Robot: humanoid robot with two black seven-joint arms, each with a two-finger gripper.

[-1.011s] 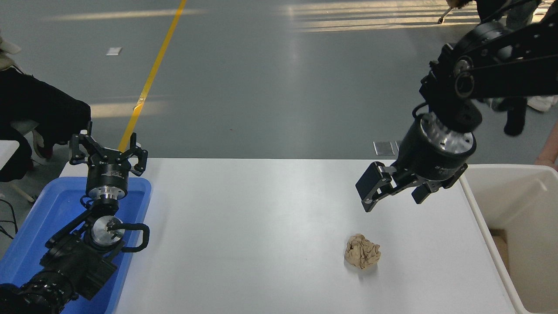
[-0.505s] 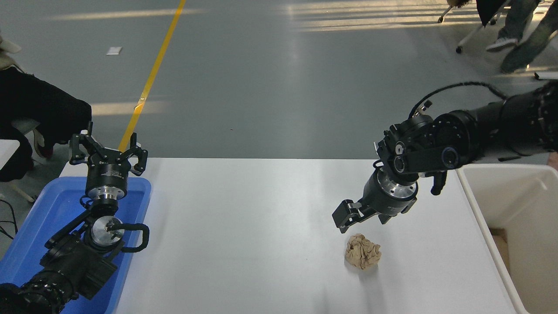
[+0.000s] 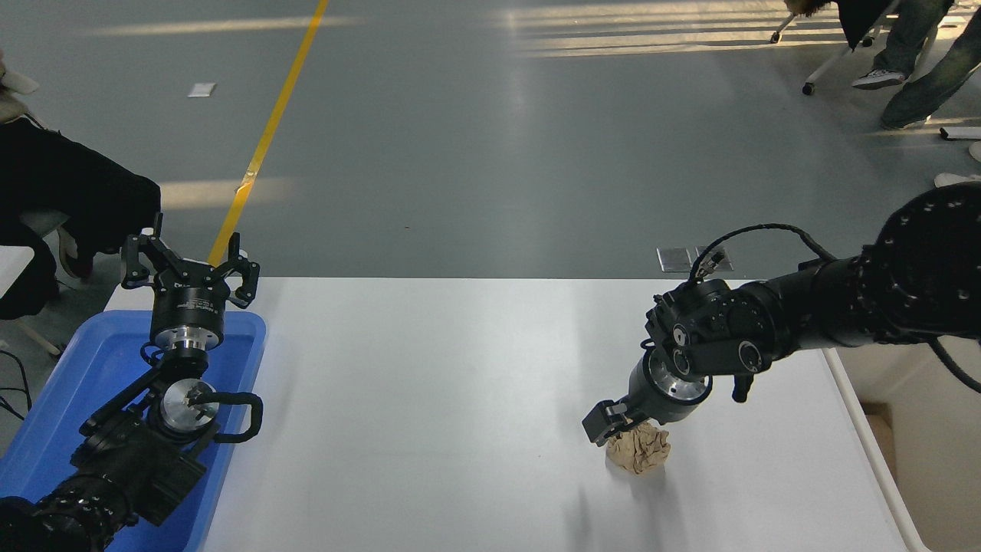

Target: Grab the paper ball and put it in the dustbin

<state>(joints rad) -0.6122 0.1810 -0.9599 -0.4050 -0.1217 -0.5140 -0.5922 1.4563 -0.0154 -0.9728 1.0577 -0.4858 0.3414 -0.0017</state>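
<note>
The tan crumpled paper ball (image 3: 640, 451) lies on the white table (image 3: 429, 399), right of centre and near the front. My right gripper (image 3: 627, 434) is coming down just above the ball, open, with one black finger (image 3: 600, 424) at the ball's left side. The other finger is hidden behind the wrist and the ball. The cream-white dustbin (image 3: 870, 452) stands at the table's right edge, its far rim covered by my right arm. My left gripper (image 3: 189, 264) is parked open over the blue tray at the lower left.
A shallow blue tray (image 3: 65, 399) sits at the table's left edge under my left arm. A person in dark clothing (image 3: 69, 192) is at the far left. Legs of people (image 3: 912, 46) and a chair base show at the top right.
My right arm has come almost straight down, lowering the open gripper from high above the table to just above the paper ball. The ball and my left arm have not moved.
</note>
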